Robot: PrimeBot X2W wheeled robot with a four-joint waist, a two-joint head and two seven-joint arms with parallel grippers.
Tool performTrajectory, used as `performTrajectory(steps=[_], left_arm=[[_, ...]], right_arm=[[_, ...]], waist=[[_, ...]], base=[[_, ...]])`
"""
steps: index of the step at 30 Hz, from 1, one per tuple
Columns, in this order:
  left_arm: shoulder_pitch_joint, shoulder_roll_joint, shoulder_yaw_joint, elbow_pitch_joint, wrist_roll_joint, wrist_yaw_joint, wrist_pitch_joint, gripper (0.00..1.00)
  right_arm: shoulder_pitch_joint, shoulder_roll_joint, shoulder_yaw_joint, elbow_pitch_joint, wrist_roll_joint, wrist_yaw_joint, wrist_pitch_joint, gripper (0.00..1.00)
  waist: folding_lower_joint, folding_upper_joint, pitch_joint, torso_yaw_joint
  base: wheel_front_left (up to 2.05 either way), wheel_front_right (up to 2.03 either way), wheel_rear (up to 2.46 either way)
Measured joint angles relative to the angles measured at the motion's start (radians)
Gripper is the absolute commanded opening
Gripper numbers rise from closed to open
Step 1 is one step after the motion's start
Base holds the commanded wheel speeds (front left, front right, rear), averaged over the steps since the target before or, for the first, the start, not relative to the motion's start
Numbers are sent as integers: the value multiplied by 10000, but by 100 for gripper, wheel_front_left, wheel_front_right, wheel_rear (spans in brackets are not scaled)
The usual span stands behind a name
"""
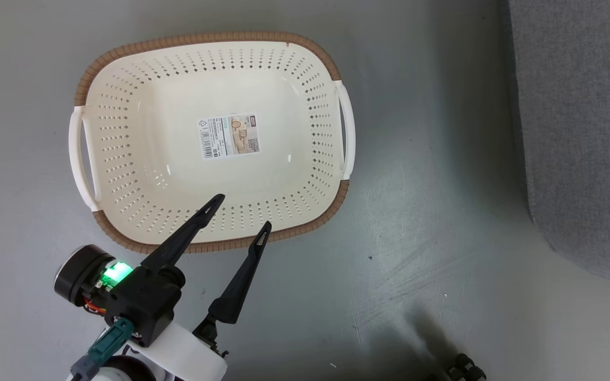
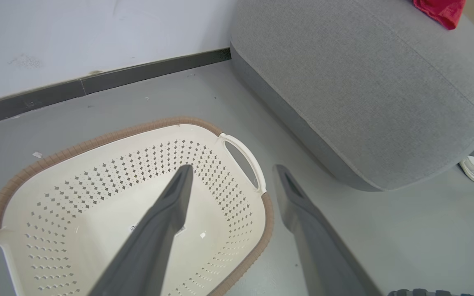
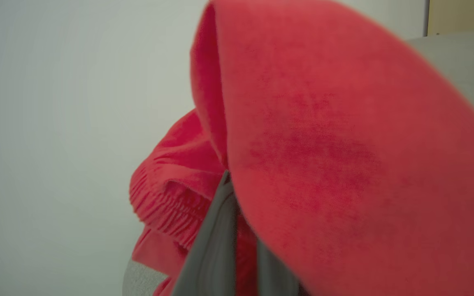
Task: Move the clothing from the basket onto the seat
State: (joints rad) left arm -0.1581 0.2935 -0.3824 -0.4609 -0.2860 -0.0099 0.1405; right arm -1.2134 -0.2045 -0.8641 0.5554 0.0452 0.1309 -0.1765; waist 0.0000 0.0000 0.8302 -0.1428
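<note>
Red clothing (image 3: 344, 164) drapes over the right gripper (image 3: 237, 222), clamped on it beside the seat (image 3: 467, 70). Left gripper (image 1: 244, 210) hangs spread above the empty basket (image 1: 204, 38); the clothing is not over it yet.

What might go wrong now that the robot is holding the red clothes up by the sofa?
1. The red clothing drapes over the shut right gripper, so it might stay snagged when the gripper opens.
2. It is near the sofa's rounded edge and might slide down to the floor.
3. The open left gripper hangs over the basket's near rim and might bump it.
</note>
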Motion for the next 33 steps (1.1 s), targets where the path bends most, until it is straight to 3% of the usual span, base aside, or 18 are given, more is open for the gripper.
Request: performTrajectory(steps=[1,3,5,20,33], left_arm=[[-13,-2,-2,21,0,-2,-13,100],[-55,-12,-27,56,6,-4,-27,100],[-124,-38,-59,98,4,-6,-115,100],[-556,-393,35,719,-261,-17,-545,100],[-601,-698,276,1703,-842,-63,-1068,100]], right_arm=[[0,23,23,52,-4,0,-90,11],[1,13,79,104,-27,0,-228,39],[0,4,146,138,-27,0,-332,100],[505,-155,1488,230,171,0,-635,100],[3084,832,3149,-917,694,0,-757,100]], waist=[[0,0,-17,-23],[0,0,-63,-53],[0,1,-118,-75],[0,0,-759,-175],[0,0,-1818,-231]], base=[[0,0,0],[0,0,0],[0,0,0],[0,0,0],[0,0,0]])
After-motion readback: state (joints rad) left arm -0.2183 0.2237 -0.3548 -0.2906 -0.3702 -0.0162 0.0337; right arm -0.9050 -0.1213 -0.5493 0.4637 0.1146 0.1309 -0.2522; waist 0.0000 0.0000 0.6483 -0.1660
